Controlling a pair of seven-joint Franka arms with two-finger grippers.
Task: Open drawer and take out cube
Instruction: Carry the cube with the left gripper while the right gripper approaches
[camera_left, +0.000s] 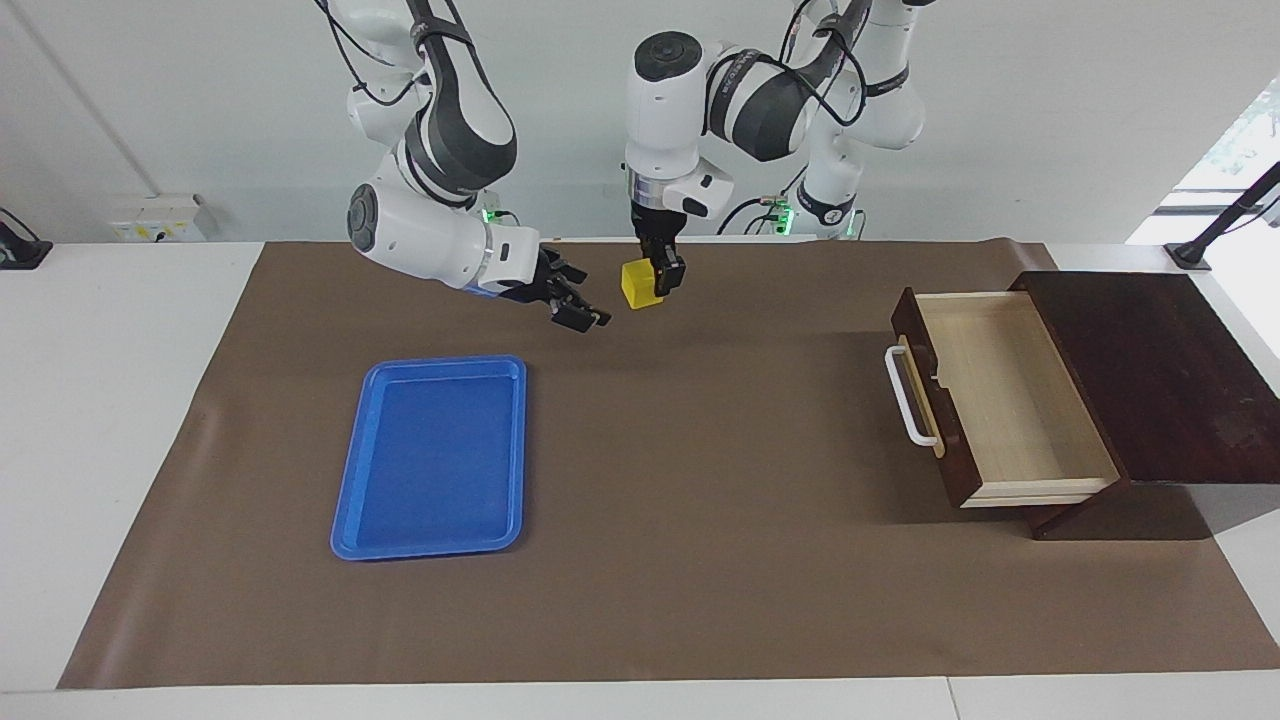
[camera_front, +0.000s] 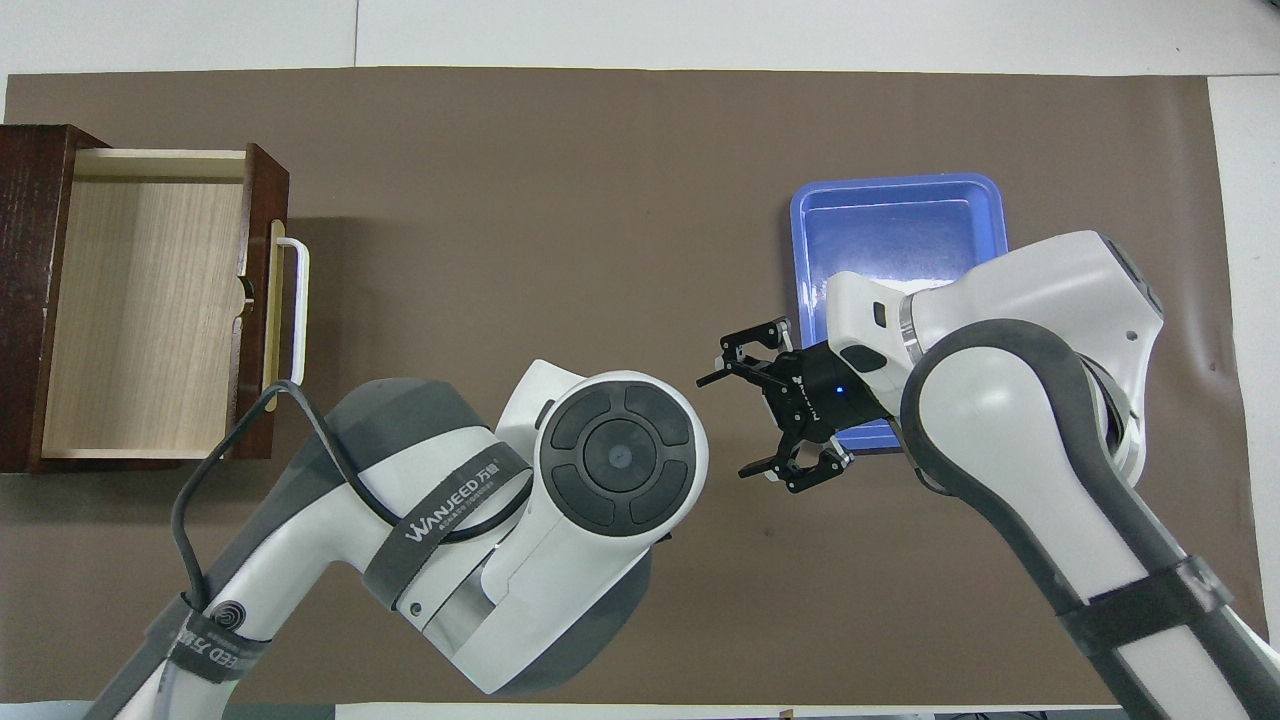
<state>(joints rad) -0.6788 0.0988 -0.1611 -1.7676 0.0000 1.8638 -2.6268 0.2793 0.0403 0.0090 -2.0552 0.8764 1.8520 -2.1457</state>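
Observation:
The drawer (camera_left: 1010, 400) stands pulled open at the left arm's end of the table, its pale inside bare and its white handle (camera_left: 905, 395) facing the table's middle. It also shows in the overhead view (camera_front: 150, 300). My left gripper (camera_left: 652, 283) is shut on the yellow cube (camera_left: 635, 287) and holds it in the air over the brown mat close to the robots. In the overhead view the left arm's wrist hides the cube. My right gripper (camera_left: 588, 300) is open and empty, level with the cube and a short gap from it; it also shows in the overhead view (camera_front: 722, 425).
A flat blue tray (camera_left: 435, 455) lies on the brown mat (camera_left: 700, 520) toward the right arm's end, under the right arm in the overhead view (camera_front: 900, 230). The dark cabinet (camera_left: 1150, 370) holds the drawer.

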